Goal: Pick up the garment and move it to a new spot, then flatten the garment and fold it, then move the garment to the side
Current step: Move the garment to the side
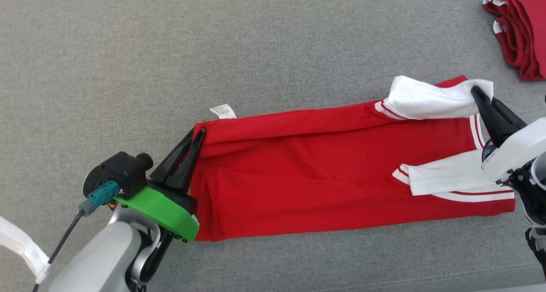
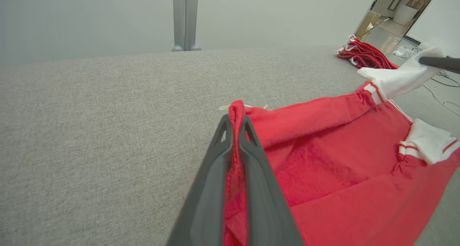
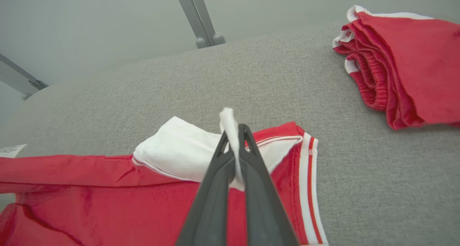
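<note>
Bright even light, soft shadows, sharp

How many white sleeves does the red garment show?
2: the far sleeve, pinched by the right gripper, and the near sleeve, lying flat on the garment.

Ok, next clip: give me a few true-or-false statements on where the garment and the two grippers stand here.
1. The left gripper is shut on a red edge of the garment. True.
2. The right gripper hovers open above the garment. False: it is shut on a white sleeve.
3. A stack of folded red garments lies toward the far right of the grey surface. True.
4. The white label lies at the garment's sleeve end. False: it lies at the end near the left gripper.
</note>
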Tool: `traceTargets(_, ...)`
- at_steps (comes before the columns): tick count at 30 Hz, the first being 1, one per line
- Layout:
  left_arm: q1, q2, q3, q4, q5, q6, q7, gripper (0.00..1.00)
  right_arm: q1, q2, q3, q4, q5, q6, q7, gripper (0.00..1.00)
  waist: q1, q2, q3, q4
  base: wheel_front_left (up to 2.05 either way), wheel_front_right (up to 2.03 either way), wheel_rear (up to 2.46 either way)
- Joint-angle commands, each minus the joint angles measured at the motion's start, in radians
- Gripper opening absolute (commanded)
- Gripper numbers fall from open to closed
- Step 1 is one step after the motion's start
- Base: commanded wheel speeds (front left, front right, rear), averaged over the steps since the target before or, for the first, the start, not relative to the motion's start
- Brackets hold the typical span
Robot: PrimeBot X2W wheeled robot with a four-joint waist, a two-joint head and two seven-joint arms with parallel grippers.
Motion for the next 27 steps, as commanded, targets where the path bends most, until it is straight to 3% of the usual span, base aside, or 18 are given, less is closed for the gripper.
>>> traceTargets(1,0.018,0.002,0.005,-0.005,-0.006,0.007,-0.010,0.00,0.018,0.004,-0.007,-0.003,0.004,0.000,-0.009,0.00,0.0000,0.0000,-0.004,0.000,0.00,0.00,0.00)
traceTargets(24,0.124,-0.031,0.001,0.027,0.019,-0.015,-0.047,0.00,0.114,0.025,-0.009,0.017,0.017,0.000,0.005,0.00,0.0000,0.0000,-0.037,-0.008,0.00,0.00,0.00)
traceTargets(26,0.137,-0.028,-0.003,0.032,0.034,-0.013,-0.049,0.31,0.119,0.021,-0.002,0.024,0.013,0.000,0.015,0.00,0.0000,0.0000,-0.039,-0.011,0.00,0.00,0.00)
traceTargets(27,0.147,-0.027,-0.006,0.037,0.038,-0.012,-0.049,0.36,0.126,0.021,-0.007,0.035,0.009,0.000,0.023,0.00,0.0000,0.0000,-0.040,-0.013,0.00,0.00,0.00)
